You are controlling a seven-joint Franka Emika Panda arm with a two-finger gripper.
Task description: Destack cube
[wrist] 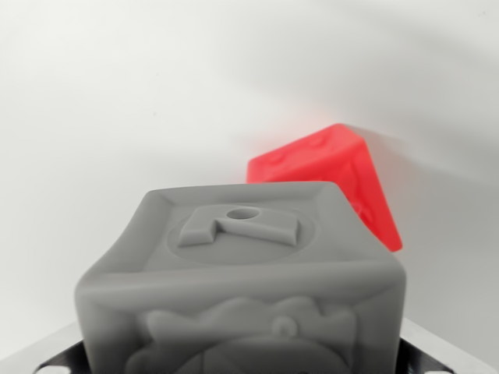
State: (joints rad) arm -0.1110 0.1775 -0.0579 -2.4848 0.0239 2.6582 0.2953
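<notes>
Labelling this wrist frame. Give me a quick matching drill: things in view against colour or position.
Things:
1. near cube
2. far cube
3. surface
4. metal edge

Descriptions:
A. red, partly hidden
B. white, plain
C. grey, raised relief on its faces
D. shiny, at the bottom corners

Pairs: 1-C, 2-A, 3-B, 4-D

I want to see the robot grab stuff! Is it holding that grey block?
Cannot tell. The grey cube fills the bottom of the wrist view, but the tool's fingers are not visible.
</notes>
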